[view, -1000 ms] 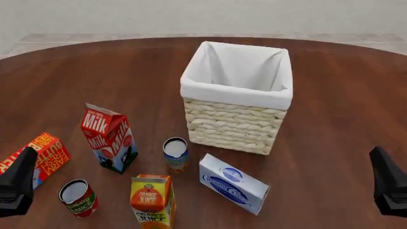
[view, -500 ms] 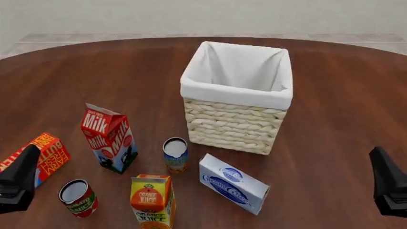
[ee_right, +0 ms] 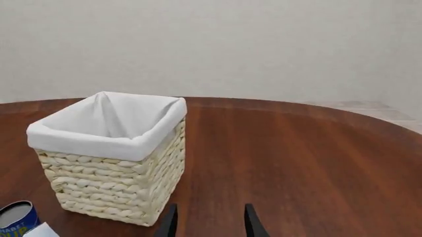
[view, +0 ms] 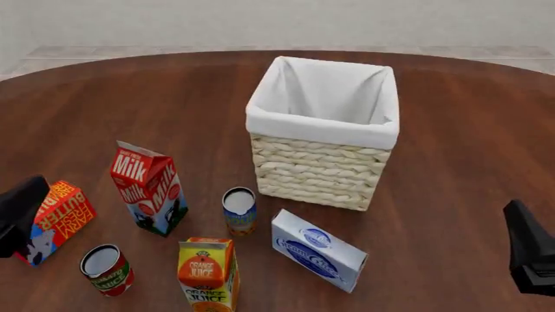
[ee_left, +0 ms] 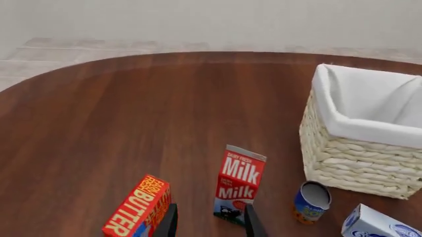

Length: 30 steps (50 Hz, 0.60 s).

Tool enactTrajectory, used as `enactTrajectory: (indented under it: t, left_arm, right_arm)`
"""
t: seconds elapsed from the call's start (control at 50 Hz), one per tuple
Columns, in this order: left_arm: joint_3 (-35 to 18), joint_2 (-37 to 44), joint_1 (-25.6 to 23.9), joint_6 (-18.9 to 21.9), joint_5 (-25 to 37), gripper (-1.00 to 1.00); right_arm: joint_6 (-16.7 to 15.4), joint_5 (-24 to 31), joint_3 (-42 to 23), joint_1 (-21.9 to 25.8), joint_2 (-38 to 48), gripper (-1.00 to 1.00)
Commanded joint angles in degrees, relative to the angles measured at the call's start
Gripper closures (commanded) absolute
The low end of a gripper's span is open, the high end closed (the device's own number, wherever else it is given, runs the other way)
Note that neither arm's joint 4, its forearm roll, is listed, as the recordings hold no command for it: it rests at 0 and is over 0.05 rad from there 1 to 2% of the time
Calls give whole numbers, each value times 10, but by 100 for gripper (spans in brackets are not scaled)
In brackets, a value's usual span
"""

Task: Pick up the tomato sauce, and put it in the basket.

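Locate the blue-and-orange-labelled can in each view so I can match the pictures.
Front view: the blue-and-orange can stands near the picture's lower middle, between the milk carton and the basket.
Left wrist view: lower right, just before the basket's woven wall.
Right wrist view: only its top edge shows, bottom-left corner.
Shared landmark: the basket, seen in all three views.

Simulated room: round dark wood table [view: 130, 97], plain pale wall [ee_right: 264, 44], light plank floor [ee_left: 79, 49]; flat rendered look.

red tomato sauce [view: 106, 269] stands upright, well apart from the tall wicker basket [view: 323, 172].
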Motion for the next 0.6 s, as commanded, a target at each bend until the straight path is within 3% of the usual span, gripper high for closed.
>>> enactTrajectory:
  t: [0.02,0.08,0.1,0.26,0.36,0.6]
  left_arm:
    - [-101,35,-7,-13,128,-100]
    - [-109,59,-17,-42,152,-100]
    - [-138,62,-18,-47,167,-100]
    - [-182,95,-25,-9,208,-100]
    - [-222,114,-32,-29,238,-100]
    - [-239,173,-24,-28,268,-100]
  right_arm:
    - [-1,0,0,-2,0,-100]
    - [-1,0,0,-2,1,-100]
    - [-1,0,0,-2,0,-100]
    - [-1,0,0,-2,1,-100]
    - [-1,0,0,-2,1,-100]
    - [-1,0,0,-2,1,-100]
